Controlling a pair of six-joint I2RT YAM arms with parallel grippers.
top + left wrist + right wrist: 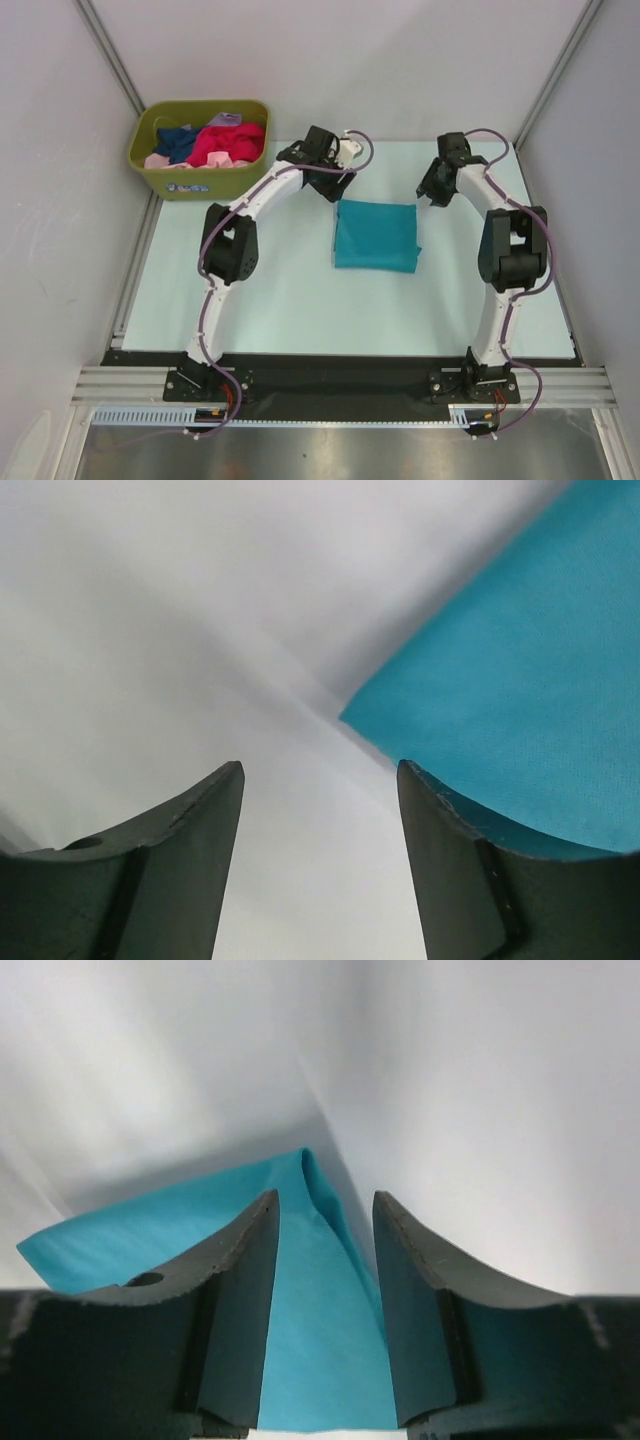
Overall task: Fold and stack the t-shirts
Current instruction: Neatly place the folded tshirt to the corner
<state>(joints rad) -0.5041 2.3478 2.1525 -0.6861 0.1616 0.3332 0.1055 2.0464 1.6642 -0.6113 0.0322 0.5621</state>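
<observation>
A teal-blue t-shirt (376,234) lies folded into a rectangle on the pale mat in the middle of the table. My left gripper (337,188) is open and empty just off its far left corner; in the left wrist view (320,770) the shirt (520,680) lies to the right of the fingers. My right gripper (425,194) is open over the far right corner; in the right wrist view (325,1200) teal cloth (320,1340) shows between the spread jaws, with a small raised fold at the corner. Magenta-red (232,142), navy (176,140), pale pink (160,160) and lavender (228,119) shirts lie bunched in the bin.
The olive-green plastic bin (197,183) stands at the far left, on the corner of the mat. White walls close in the left, right and back sides. Both arm bases sit on the black rail at the near edge.
</observation>
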